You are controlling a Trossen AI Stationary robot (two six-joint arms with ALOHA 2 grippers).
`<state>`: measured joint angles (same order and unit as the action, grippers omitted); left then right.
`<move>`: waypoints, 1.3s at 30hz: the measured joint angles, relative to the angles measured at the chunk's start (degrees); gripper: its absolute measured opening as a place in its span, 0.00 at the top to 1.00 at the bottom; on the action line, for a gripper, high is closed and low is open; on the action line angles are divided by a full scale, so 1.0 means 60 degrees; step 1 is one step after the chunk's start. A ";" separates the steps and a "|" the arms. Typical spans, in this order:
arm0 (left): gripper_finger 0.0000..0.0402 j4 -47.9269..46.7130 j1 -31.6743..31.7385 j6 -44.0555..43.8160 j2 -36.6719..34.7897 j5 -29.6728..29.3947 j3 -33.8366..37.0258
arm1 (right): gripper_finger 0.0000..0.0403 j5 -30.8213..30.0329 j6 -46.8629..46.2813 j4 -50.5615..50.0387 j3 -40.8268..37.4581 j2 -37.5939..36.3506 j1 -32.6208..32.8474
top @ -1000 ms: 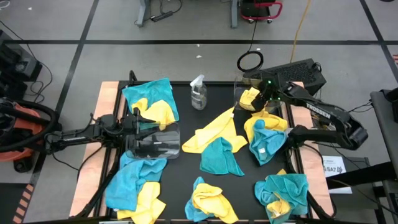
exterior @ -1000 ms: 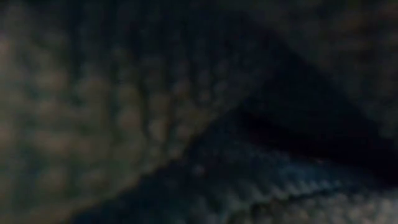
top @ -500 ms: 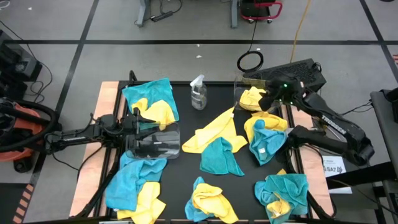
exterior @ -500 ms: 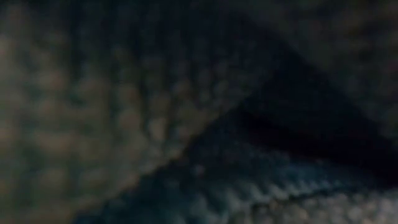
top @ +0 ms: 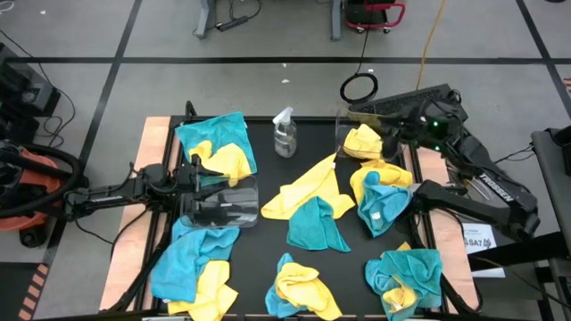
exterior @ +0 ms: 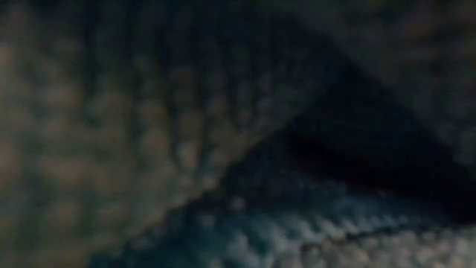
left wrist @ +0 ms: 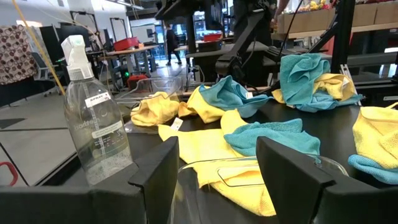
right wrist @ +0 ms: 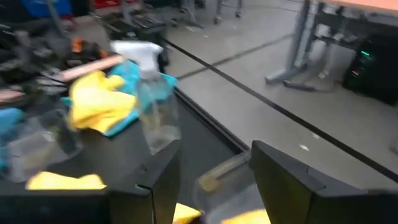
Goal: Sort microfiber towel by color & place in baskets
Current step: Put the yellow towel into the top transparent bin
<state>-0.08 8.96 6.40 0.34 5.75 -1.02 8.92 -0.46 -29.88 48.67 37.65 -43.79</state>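
Yellow and teal microfiber towels lie in heaps over the black table, among them a yellow one (top: 308, 189) and a teal one (top: 314, 225) at the middle. One clear basket (top: 221, 203) stands at the left; my left gripper (top: 200, 174) waits open just above its rim (left wrist: 249, 171). The other clear basket (top: 350, 134) stands at the far right with a crumpled yellow towel (top: 363, 141) lying in it. My right gripper (top: 393, 139) hovers open beside and above that basket, with nothing between its fingers (right wrist: 155, 180).
A clear spray bottle (top: 285, 134) stands at the far middle, between the two baskets. Mixed towel heaps sit at the far left (top: 216, 144), near left (top: 194, 267), near middle (top: 302, 287) and right (top: 406, 276). Cloth right at the lens blocks the low view.
My right gripper has risen from the far right basket, tipping up from pointing steeply down to a shallow downward slant. The yellow towel stays in that basket.
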 joint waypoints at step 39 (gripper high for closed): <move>0.45 0.0000 -0.0001 0.0249 0.0002 -0.0002 0.0000 | 0.54 0.0788 0.0514 0.1148 0.0149 0.2309 0.3494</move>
<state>-0.08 8.95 7.90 0.35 5.74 -1.02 13.65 2.62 -22.99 49.56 51.50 -22.83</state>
